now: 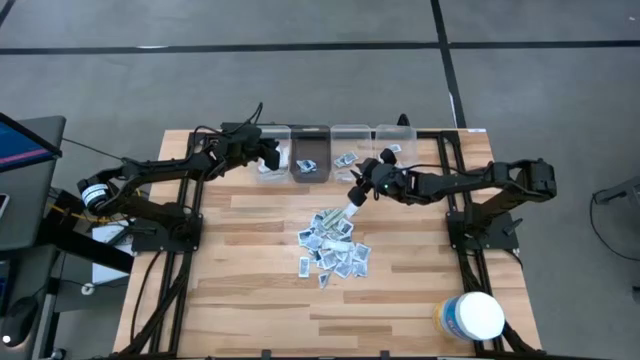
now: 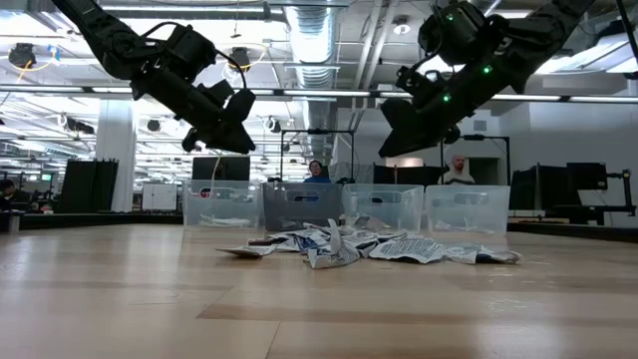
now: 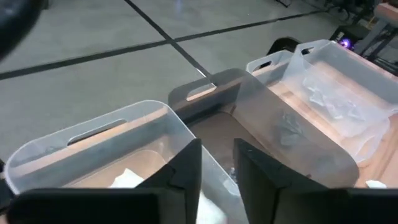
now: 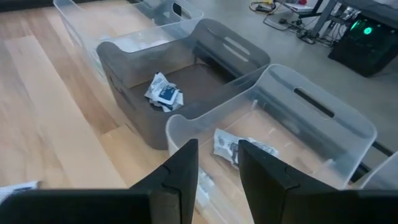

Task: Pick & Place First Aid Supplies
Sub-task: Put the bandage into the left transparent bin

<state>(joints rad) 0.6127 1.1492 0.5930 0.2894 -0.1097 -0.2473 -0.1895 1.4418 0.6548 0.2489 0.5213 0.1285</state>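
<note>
From above, four bins sit in a row at the table's (image 1: 250, 270) far edge: a clear bin (image 1: 273, 152), a grey bin (image 1: 309, 155) holding a packet with blue print, another clear bin (image 1: 349, 152) with several packets, and a last clear bin (image 1: 393, 140). The left gripper (image 1: 270, 155) hangs over the first bin. The right gripper (image 1: 356, 193) hangs empty above the pile of first aid packets (image 1: 333, 248) mid-table. A white tub (image 1: 474, 316) stands at the near right corner.

At table height, the pile lies in front of the bins, both grippers raised.

The left wrist shows fingers (image 3: 180, 174) slightly apart, nothing between, over white packets in the first bin.

The right wrist shows fingers (image 4: 180, 168) apart, nothing between.
</note>
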